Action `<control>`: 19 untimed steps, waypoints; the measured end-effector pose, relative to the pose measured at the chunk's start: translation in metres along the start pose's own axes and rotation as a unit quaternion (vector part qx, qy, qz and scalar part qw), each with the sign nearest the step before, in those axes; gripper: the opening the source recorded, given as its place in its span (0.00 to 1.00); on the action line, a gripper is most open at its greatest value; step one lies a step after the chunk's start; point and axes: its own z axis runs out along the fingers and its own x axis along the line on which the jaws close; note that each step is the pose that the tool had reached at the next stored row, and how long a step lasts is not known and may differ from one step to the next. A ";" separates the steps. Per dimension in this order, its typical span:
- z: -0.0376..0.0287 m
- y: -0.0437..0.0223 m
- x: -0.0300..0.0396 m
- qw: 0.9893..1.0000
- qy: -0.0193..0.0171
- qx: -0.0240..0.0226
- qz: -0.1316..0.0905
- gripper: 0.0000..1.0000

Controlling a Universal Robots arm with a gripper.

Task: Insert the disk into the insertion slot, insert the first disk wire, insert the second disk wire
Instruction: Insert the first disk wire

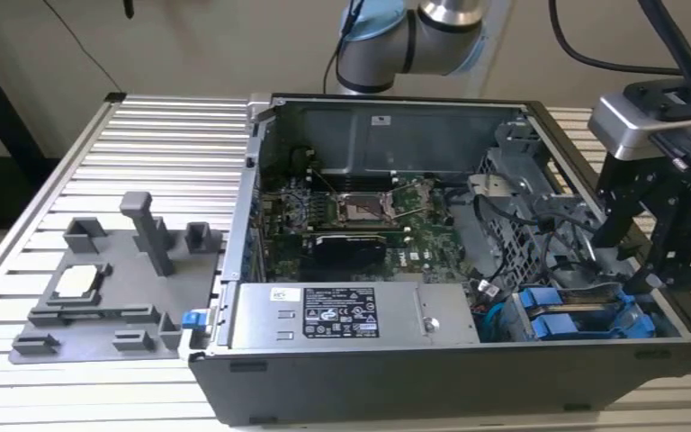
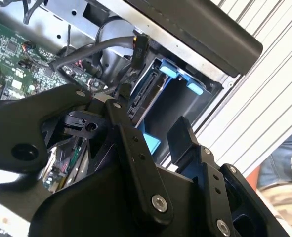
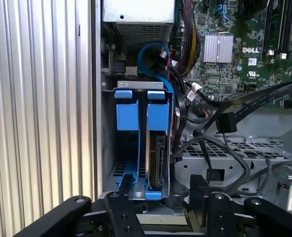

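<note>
The disk [image 3: 158,158] is seated on edge in the insertion slot [image 3: 134,85], beside a second blue frame [image 3: 127,116]. The gripper [image 3: 160,193] is released, with its jaws spread and nothing grasped. A black cable connector [image 3: 225,121] is suspended apart from the disk.

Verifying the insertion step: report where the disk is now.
In the first wrist view the disk sits in the insertion slot beside the other blue frame; on the exterior view's right, that is the open case's lower corner.
</note>
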 end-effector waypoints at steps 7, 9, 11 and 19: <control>0.0006 -0.0066 -0.0065 1.000 0.000 0.000 -0.003 0.58; 0.0009 -0.0083 -0.0083 1.000 0.000 0.000 -0.003 0.58; 0.0012 -0.0096 -0.0110 1.000 0.000 0.000 -0.005 0.58; 0.0050 -0.0178 -0.0156 1.000 -0.001 0.000 -0.013 0.58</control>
